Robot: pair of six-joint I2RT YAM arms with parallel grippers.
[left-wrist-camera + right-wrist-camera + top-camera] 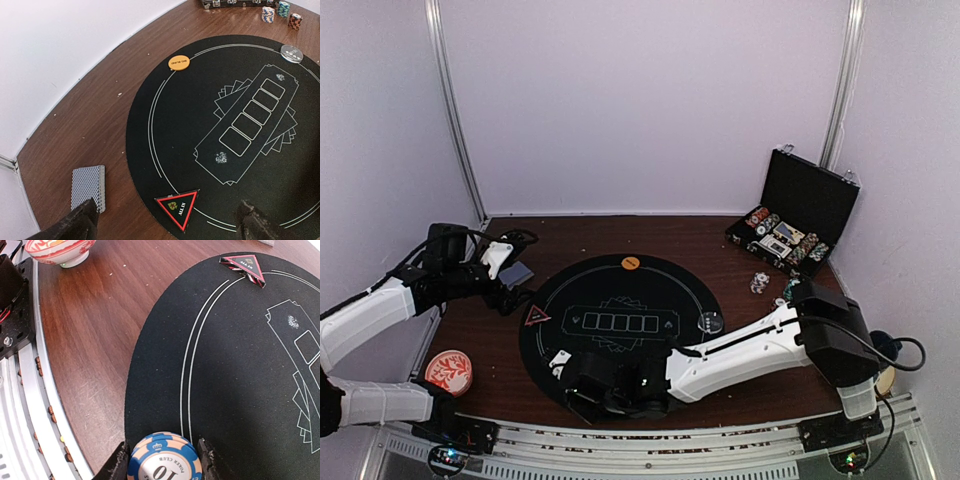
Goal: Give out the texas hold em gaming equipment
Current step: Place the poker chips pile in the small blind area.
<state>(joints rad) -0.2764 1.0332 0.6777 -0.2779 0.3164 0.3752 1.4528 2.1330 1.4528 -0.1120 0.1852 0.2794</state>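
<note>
A stack of blue-and-peach poker chips (164, 460) is pinched in the right claw (164, 465) at the near rim of the round black mat (240, 390). The left claw (167, 226) hangs spread wide above the mat's left edge, where a red triangle marker (177, 209) lies. A deck of cards (88, 187) rests just off the mat on the wooden surface (90, 115). An orange disc (179, 63) sits at the far rim.

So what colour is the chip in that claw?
The chip is blue with pale orange stripes and a white centre; right wrist view shows it best.
</note>
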